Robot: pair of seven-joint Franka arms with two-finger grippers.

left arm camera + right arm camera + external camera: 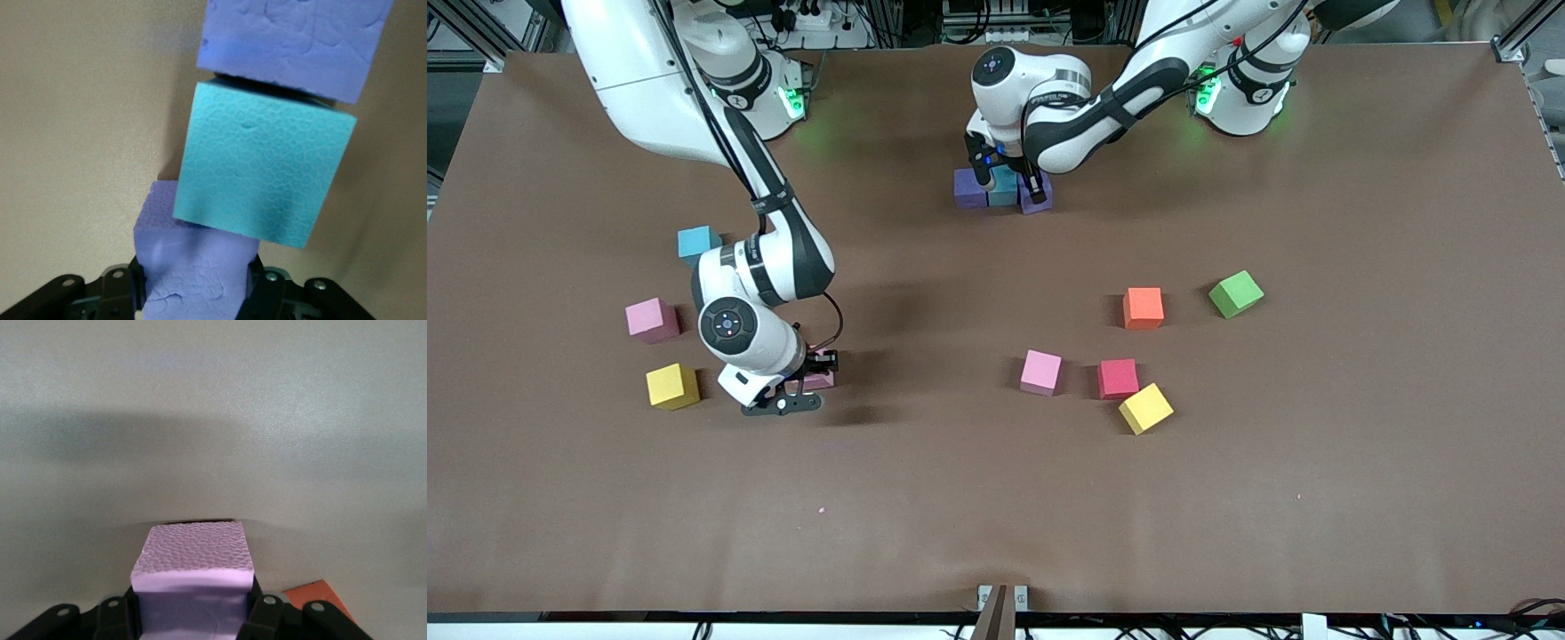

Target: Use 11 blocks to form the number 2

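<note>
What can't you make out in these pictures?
- Front view: the left gripper covers part of the purple block it holds beside the sky blue block.
- Front view: the right gripper hides most of its pink block.
- Left wrist view: the other purple block is cut off by the edge.

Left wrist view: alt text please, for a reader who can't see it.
The left gripper is shut on a purple cube, set against a sky-blue cube. A second purple cube sits on the blue one's other face, making a row of three on the brown table.
</note>
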